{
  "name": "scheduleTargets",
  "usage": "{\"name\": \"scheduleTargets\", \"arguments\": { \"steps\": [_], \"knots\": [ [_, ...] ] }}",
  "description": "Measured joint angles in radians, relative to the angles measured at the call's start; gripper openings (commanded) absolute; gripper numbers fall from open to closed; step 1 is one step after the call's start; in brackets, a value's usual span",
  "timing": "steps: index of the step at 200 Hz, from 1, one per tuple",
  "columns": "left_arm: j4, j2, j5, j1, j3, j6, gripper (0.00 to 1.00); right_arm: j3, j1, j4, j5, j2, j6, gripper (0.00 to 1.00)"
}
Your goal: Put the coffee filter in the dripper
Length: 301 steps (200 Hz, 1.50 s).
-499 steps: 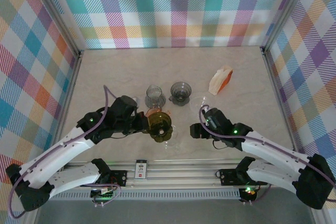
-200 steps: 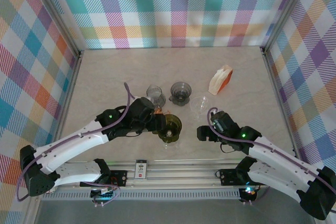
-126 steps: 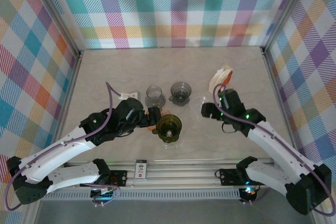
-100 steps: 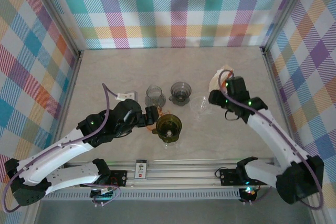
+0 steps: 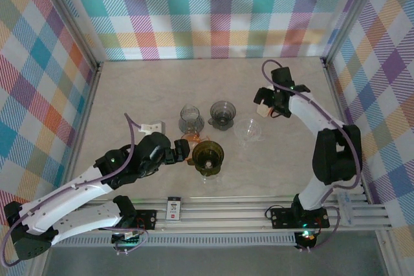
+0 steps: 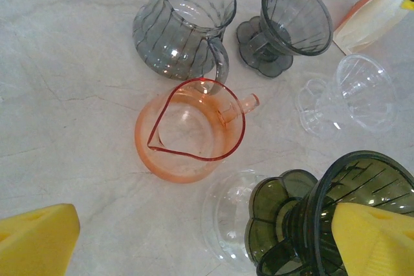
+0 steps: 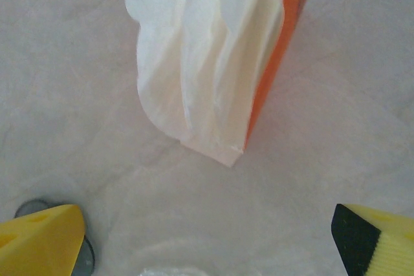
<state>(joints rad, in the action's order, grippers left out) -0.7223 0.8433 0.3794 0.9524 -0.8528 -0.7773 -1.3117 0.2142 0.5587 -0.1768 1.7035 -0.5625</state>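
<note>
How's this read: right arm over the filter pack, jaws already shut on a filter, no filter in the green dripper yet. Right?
One thing is off: the right jaws are open and hold nothing. The right wrist view shows them spread wide, just short of the filter pack. The rest holds: the arm is over the pack, and the green dripper has no filter in it.

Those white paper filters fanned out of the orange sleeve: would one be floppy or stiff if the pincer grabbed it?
Probably floppy and very light: the white paper filters look thin, with wavy, splayed edges. Several layers lie packed together in the orange sleeve, so a pinch may well lift more than one.
</note>
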Motion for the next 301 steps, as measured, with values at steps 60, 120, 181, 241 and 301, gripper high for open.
{"name": "scheduleTargets", "arguments": {
  "steps": [60,120,181,241,301],
  "knots": [
    [0.021,-0.055,0.008,0.0,0.057,0.008,1.0,-0.235,-0.002,0.049,-0.101,0.204,-0.062,0.99],
    [0.027,-0.068,0.026,0.0,0.067,0.008,1.0,-0.335,-0.007,0.107,-0.144,0.34,-0.089,0.99],
    [0.029,-0.073,0.042,0.0,0.071,0.008,1.0,-0.32,-0.045,0.086,-0.132,0.37,-0.05,0.91],
    [0.028,-0.076,0.058,0.0,0.071,0.007,1.0,-0.209,-0.106,-0.023,-0.038,0.358,0.116,0.81],
    [0.029,-0.075,0.06,0.0,0.071,0.002,1.0,-0.11,-0.13,-0.143,0.083,0.287,0.379,0.67]
  ]
}}
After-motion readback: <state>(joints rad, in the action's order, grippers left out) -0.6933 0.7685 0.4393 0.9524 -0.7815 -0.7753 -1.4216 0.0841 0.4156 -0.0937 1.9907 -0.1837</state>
